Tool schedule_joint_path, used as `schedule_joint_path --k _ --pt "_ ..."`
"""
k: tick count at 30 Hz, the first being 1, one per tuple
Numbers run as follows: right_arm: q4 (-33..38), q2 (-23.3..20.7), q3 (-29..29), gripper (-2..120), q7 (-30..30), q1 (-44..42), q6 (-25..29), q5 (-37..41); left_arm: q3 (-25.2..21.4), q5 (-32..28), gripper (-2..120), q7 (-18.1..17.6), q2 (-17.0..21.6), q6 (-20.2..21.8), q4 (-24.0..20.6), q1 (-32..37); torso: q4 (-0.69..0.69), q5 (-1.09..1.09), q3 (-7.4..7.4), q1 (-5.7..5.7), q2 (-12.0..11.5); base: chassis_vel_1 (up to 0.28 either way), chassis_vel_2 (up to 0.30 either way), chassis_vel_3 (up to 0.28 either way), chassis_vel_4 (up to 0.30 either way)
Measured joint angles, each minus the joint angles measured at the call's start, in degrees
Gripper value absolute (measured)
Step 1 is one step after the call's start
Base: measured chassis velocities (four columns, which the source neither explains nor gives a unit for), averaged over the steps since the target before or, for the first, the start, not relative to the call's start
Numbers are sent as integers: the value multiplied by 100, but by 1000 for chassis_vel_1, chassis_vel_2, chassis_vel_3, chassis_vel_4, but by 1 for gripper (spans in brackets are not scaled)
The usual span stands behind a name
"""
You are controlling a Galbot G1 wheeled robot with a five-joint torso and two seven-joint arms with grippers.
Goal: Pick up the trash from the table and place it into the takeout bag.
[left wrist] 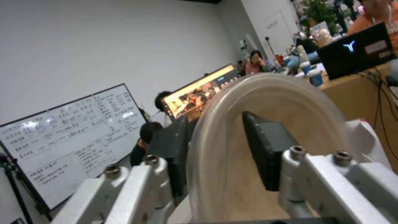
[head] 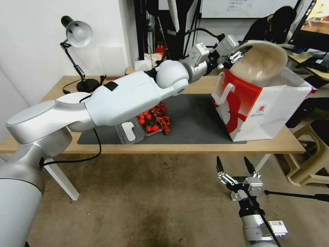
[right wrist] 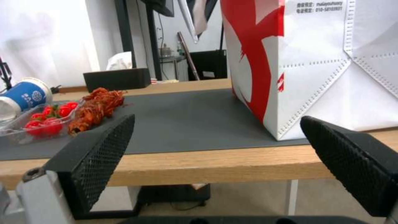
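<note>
Wood table [head: 192, 145] | grey mat [head: 192, 120] | brown floor [head: 137, 206] | whiteboard [left wrist: 70, 140]

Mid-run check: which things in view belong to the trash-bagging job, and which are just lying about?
Job:
- beige round bowl lid, being let go by the left gripper over the takeout bag
- blue-and-white paper cup, lying on the table
- right gripper, open, low in front of the table

Lying about:
- tray of red tomatoes
- desk lamp
- black box

One takeout bag [head: 260, 109], one beige bowl lid [head: 262, 61], one blue-and-white paper cup [right wrist: 25, 95] — and two hands [head: 235, 55] [head: 235, 167].
</note>
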Motion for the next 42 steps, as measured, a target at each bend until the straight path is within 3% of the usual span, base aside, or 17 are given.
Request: schedule_joint_path --k 5,9,10,12,14,17,23,27,28,31,37,39,42 --pt "-8 11 -28 100 -5 7 1 -1 -33 -32 52 -46 -10 30 11 -20 0 0 0 0 0 0 0 0 0" --pt "-41 8 -54 100 -6 58 -2 -2 -41 -32 73 -97 55 54 -46 -15 0 1 0 0 0 0 0 0 0" --pt "-41 8 -54 100 -6 58 -2 -2 -41 -32 73 -97 55 54 -46 -15 0 1 0 0 0 0 0 0 0" --pt "-44 16 -64 100 -5 74 -7 -2 -91 -38 83 -177 131 117 -159 58 0 0 0 0 0 0 0 0 0" --pt "-44 21 -70 100 -5 76 -9 -2 -118 -50 85 -217 172 146 -213 101 -1 1 0 0 0 0 0 0 0" --pt "-44 48 -98 100 -5 76 -11 -11 -336 -189 99 -400 502 345 -584 411 -1 1 0 0 0 0 0 0 0" --pt "-37 62 -100 100 -4 75 -17 -15 -784 -228 100 -510 1087 490 -1071 969 -1 0 0 0 0 0 0 0 0" --pt "-44 53 -145 100 -5 77 -15 7 -1814 71 100 -783 2029 623 -1974 2330 1 -3 0 0 0 0 0 0 0" --pt "-44 53 -145 100 -5 77 -15 7 -1814 71 100 -783 2029 623 -1974 2330 1 -3 0 0 0 0 0 0 0" --pt "-51 73 -205 100 -6 100 -12 -23 -3033 425 100 -848 2588 671 -2652 3852 1 0 -1 0 1 0 0 0 0" --pt "-51 81 -222 100 -6 108 -12 -30 -3384 546 100 -863 2716 672 -2838 4376 4 -3 0 0 0 0 0 0 0" --pt "-51 84 -237 100 -7 113 -12 -38 -3739 661 100 -869 2813 666 -2992 4868 3 -7 0 0 0 0 0 0 0" --pt "-51 84 -238 100 -7 114 -12 -39 -3774 673 100 -868 2823 665 -3009 4916 3 -7 0 0 0 0 0 0 0"
